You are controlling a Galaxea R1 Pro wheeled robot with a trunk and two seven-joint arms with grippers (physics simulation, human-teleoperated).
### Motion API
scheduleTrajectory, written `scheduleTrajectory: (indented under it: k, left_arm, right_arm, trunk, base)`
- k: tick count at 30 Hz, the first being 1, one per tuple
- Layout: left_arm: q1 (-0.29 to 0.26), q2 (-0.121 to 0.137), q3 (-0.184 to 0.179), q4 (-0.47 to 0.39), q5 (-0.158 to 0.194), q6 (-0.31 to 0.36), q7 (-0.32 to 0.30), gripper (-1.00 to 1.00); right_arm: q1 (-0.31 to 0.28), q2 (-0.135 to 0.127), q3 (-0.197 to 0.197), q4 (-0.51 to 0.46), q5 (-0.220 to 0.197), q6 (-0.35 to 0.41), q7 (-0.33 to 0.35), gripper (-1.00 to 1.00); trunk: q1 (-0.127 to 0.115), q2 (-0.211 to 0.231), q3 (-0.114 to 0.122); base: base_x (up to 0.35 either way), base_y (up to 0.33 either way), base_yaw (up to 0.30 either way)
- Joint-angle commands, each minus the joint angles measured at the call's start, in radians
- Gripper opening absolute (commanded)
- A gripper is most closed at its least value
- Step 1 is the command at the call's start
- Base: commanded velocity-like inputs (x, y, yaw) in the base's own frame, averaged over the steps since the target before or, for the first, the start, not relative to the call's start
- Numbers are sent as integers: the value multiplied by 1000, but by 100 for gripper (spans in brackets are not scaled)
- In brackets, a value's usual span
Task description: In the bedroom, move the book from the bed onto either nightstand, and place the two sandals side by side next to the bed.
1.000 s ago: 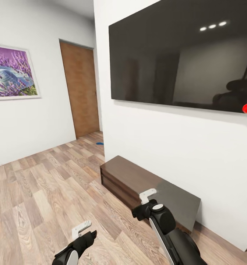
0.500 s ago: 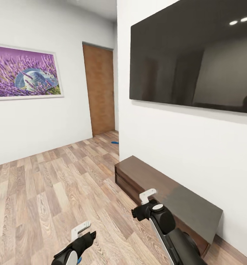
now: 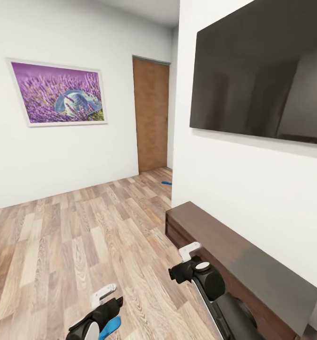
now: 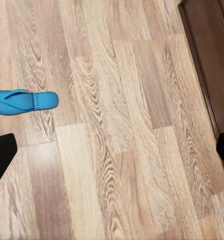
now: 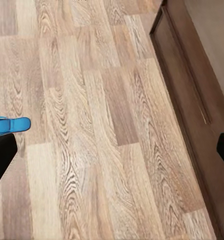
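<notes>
Left wrist view: sandal at nine o'clock, left gripper apart and empty; rolling on could overshoot it.

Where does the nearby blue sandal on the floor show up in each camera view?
Head view: sandal at the bottom edge, beside the left gripper.
Left wrist view: sandal flat on the wood floor.
Right wrist view: its tip at the edge.
Shared landmark: the dark low cabinet.
</notes>
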Motion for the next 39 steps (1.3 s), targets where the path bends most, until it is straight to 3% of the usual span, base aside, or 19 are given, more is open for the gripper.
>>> scheduleTrajectory:
  k: [1, 39]
  left_arm:
    - [-1, 0, 1, -1, 10, 4, 6, 100]
    - [0, 2, 1, -1, 10, 3, 7, 100]
  right_arm:
    - [-1, 0, 1, -1, 7, 5, 1, 100]
    - [-1, 3, 0, 2, 15, -1, 0, 100]
  trunk:
    - [0, -1, -1]
    - [0, -1, -1]
  base:
    - [0, 0, 295]
    - [0, 0, 295]
